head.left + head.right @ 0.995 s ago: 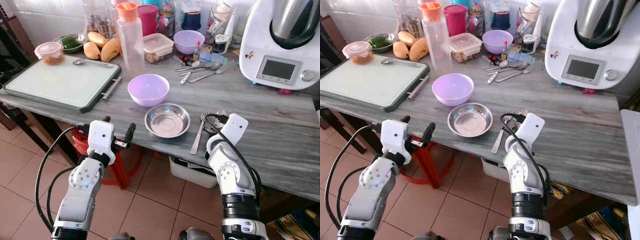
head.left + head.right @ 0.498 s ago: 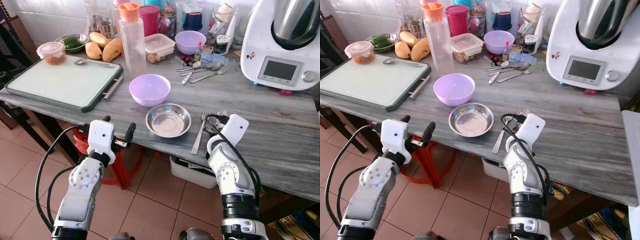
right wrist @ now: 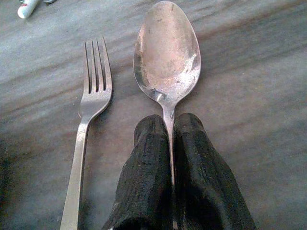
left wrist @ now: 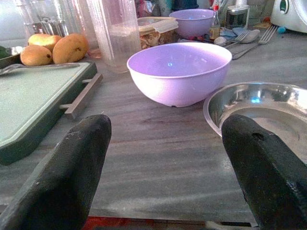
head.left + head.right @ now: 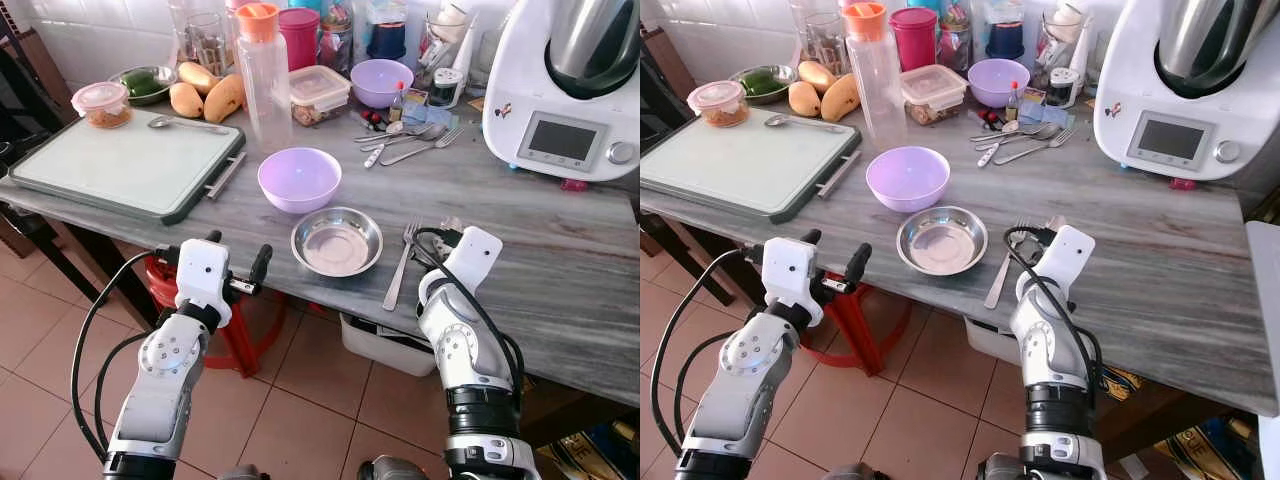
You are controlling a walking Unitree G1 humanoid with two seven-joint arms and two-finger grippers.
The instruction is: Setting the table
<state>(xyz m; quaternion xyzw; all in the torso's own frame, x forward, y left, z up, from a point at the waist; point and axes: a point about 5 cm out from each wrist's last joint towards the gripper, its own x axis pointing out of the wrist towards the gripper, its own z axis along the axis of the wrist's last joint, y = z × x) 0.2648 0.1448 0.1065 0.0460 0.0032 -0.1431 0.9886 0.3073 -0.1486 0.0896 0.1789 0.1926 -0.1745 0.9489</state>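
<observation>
A steel bowl point(image 5: 336, 240) sits near the front edge of the grey table point(image 5: 560, 270), with a purple bowl point(image 5: 298, 179) just behind it. A fork point(image 5: 399, 265) lies to the right of the steel bowl. Beside the fork, a spoon point(image 3: 167, 52) is held up off the table, and my right gripper point(image 3: 170, 122) is shut on its handle. My left gripper point(image 5: 238, 255) stands open and holds nothing. It hovers just off the table's front edge, pointing toward the two bowls.
A green cutting board point(image 5: 120, 165) fills the table's left side. A tall bottle point(image 5: 263, 80), mangoes point(image 5: 205, 95), containers, a second purple bowl point(image 5: 378, 82) and loose cutlery point(image 5: 405, 140) crowd the back. A white kitchen machine point(image 5: 565, 90) stands back right. A red stool point(image 5: 235, 330) is under the table.
</observation>
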